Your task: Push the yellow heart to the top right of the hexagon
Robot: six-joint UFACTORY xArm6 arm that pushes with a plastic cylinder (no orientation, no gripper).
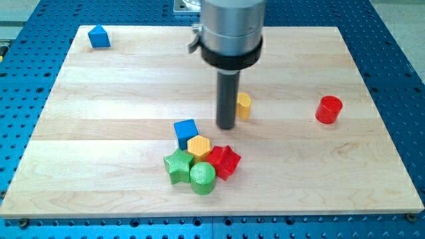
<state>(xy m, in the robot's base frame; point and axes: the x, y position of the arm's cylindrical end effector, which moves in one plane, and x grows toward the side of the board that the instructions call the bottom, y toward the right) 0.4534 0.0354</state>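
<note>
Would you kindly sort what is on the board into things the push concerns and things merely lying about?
Job:
yellow heart, partly hidden behind the rod
yellow hexagon
my tip, just left of the heart

Lying about:
blue cube
green star
green cylinder
red star
red cylinder
blue block

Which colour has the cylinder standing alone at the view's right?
Red: the cylinder, clearest in the camera view.

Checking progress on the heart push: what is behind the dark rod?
Behind my tip a yellow block shows at the rod's right edge. Its left part is covered, so its shape stays unclear.
</note>
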